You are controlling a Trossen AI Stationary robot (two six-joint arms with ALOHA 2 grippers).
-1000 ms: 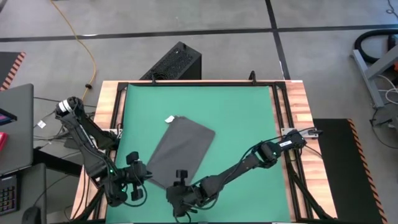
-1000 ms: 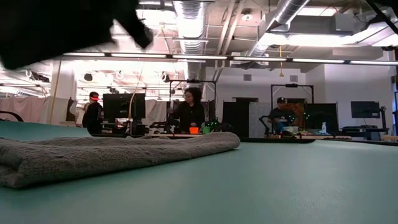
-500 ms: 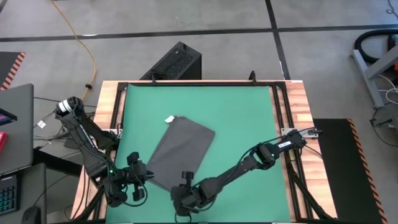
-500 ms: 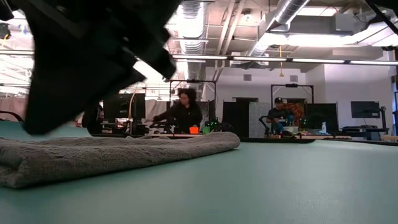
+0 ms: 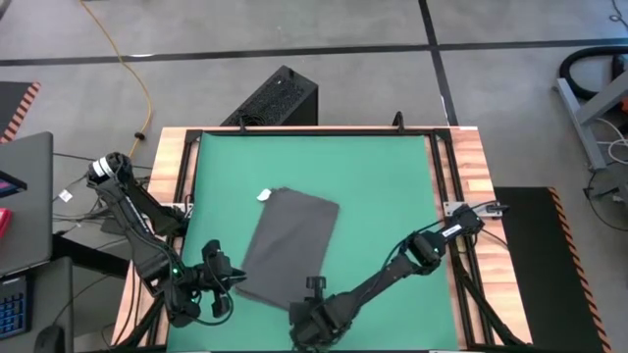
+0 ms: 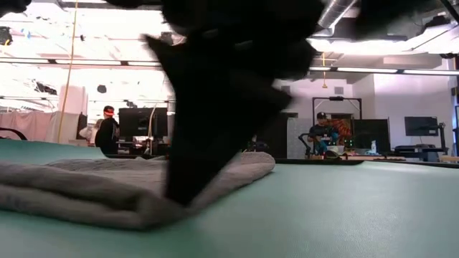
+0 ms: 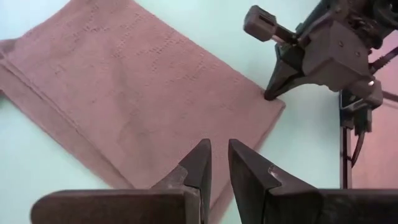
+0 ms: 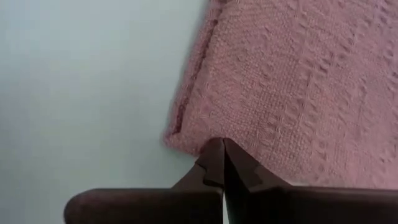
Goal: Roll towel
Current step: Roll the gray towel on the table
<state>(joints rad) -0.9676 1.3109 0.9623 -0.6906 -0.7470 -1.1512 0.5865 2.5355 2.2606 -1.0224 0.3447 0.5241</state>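
Observation:
The dark grey towel (image 5: 290,245) lies flat and folded on the green mat (image 5: 383,186), with its white tag (image 5: 263,195) at the far left corner. My right gripper (image 5: 308,297) is shut and points down at the towel's near right corner. It fills the middle of the low view as a dark shape (image 6: 215,122). My left gripper (image 7: 219,152) hovers over the towel's near left corner (image 5: 242,291). Its fingers stand a narrow gap apart with nothing between them. My right gripper meets the towel at its near right corner (image 8: 193,134) with the shut fingertips, coming steeply from above. The low view shows the tip (image 6: 179,195) sunk into the cloth edge. Whether any cloth is caught between the fingers, I cannot tell. The towel stays flat on the mat.
Bare green mat lies to the right of and beyond the towel. A black metal frame (image 5: 471,167) borders the mat. A black box (image 5: 275,98) stands on the floor past the far edge. People sit at desks in the room behind (image 6: 326,136).
My right gripper has moved down and toward the table's right and near edges, tipped more steeply, shut its fingers and come onto the towel's near right corner. The towel's near end has swung toward the right, so it lies straighter; its far end has stayed almost in place.

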